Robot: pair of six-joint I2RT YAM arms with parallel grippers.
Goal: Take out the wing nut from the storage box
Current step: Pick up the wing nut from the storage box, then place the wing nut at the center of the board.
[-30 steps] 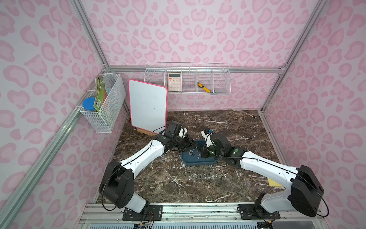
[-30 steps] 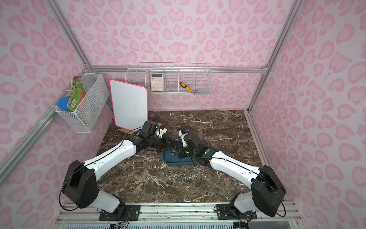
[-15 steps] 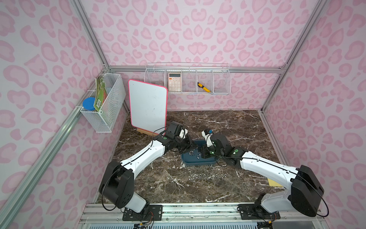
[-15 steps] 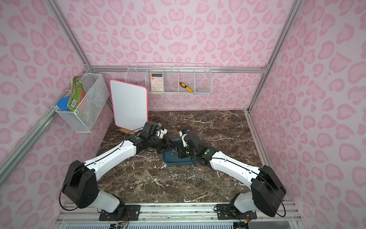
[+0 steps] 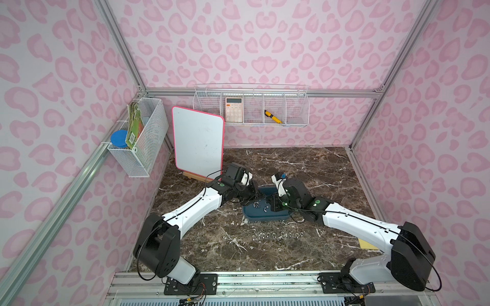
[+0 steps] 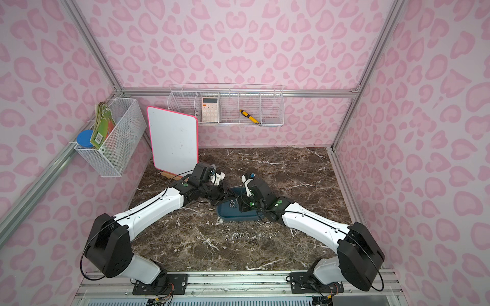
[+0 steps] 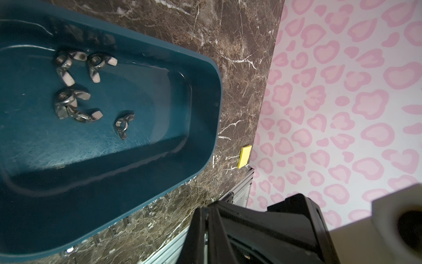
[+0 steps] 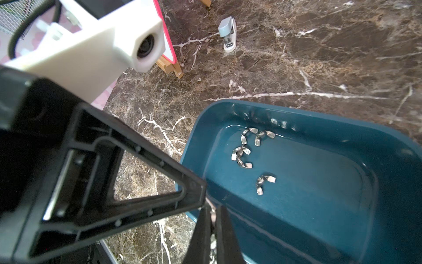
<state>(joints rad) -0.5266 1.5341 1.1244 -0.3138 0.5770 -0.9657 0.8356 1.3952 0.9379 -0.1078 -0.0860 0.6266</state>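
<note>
Leftmost there's a white wire basket (image 5: 143, 143) on the wall, then a pink-edged whiteboard (image 5: 197, 144) propped at the back of the marble table (image 5: 305, 169).

The left arm starts at the front rail and its long white forearm runs diagonally in toward the middle. The wrist is bent down over the left end of the storage box (image 5: 265, 217). The left gripper (image 7: 206, 219) has its jaws pressed together. No idea if anything's pinched in there, the tips are too dark to read.

The box itself is flat on the table, dead centre between the two wrists. There are five wing nuts inside, all toward its left end: four bunched up (image 7: 75, 100) and one loner (image 7: 123, 124) just beside them. A neat row of small shiny ring-shaped pieces sits on the table right in front of the box.

The right arm mirrors the left, with its forearm angled in from the front right and its wrist low over the box. The right gripper (image 8: 211, 219) has its fingers nearly together, just a thin slit. Their tips sit right against the tip of the left one's triangular finger (image 8: 137, 182), above the box's edge. Something pale shows in that slit, but I can't tell if it's actually gripped.

Far right, a yellow pad (image 5: 367, 245) peeks out from behind the right arm.
</note>
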